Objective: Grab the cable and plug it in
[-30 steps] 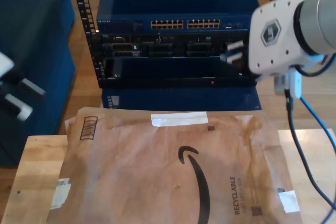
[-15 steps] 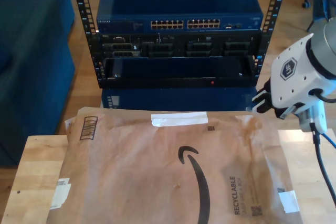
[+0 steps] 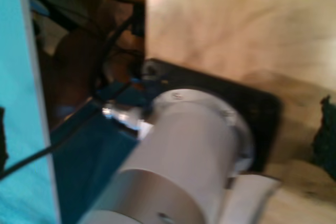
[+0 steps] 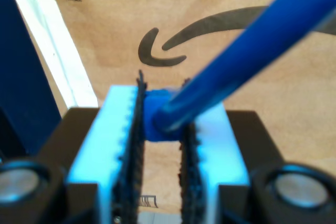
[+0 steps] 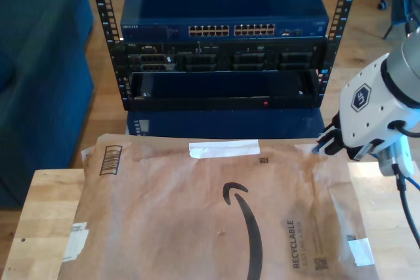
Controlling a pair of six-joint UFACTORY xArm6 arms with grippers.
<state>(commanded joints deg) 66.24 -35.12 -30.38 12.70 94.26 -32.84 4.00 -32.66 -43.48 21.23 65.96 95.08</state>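
The cable [image 4: 236, 51] is clamped near its end between the fingers [image 4: 121, 129] of my second gripper [image 4: 161, 129], above the envelope [image 5: 197, 214]. The plug is held in the air, clear of the switch [image 5: 223, 30]. My first gripper is wide open.

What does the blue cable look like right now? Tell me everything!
The cable is thin, smooth and bright blue, like plastic. My second end effector is shut on its blue end piece, between two toothed pads. From there it slants away, blurry, above the brown mailer. Its plug tip cannot be made out.
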